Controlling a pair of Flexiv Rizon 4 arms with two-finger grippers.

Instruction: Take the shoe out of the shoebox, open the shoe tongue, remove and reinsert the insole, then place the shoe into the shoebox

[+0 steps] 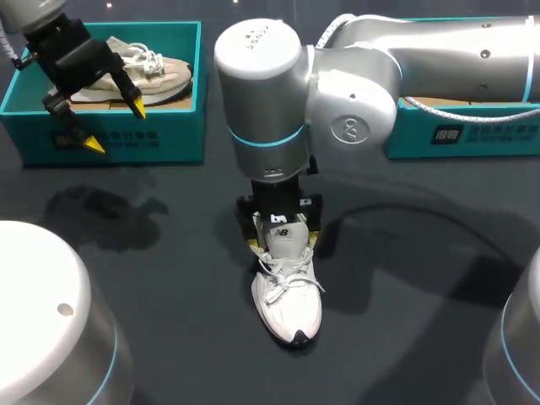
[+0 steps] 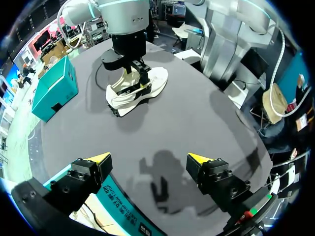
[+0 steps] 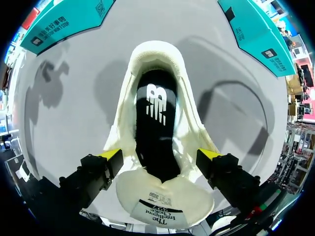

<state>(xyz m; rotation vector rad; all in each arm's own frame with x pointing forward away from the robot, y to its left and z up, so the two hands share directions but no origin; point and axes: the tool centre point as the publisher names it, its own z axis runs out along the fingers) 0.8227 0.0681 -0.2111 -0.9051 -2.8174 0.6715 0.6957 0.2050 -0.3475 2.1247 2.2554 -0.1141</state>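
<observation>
- The white lace-up sneaker (image 1: 288,291) stands upright on the dark grey table (image 1: 169,278), outside both boxes, toe toward the robot; its white tongue (image 3: 165,199) is pulled back from the opening; the black insole (image 3: 156,118) lies seated inside.
- The right gripper (image 3: 161,155) comes straight down over the sneaker's opening; its yellow-tipped fingers (image 3: 112,156) straddle the opening on both sides, open and not gripping the shoe.
- The left gripper (image 1: 115,126) hangs above the front wall of a teal cardboard shoebox (image 1: 169,135) at the far left of the table; its jaws are spread wide and hold nothing.
- A beige sneaker (image 1: 148,72) lies inside that box.
- A second teal shoebox (image 1: 472,135) sits at the far right, partly hidden by the right arm.
</observation>
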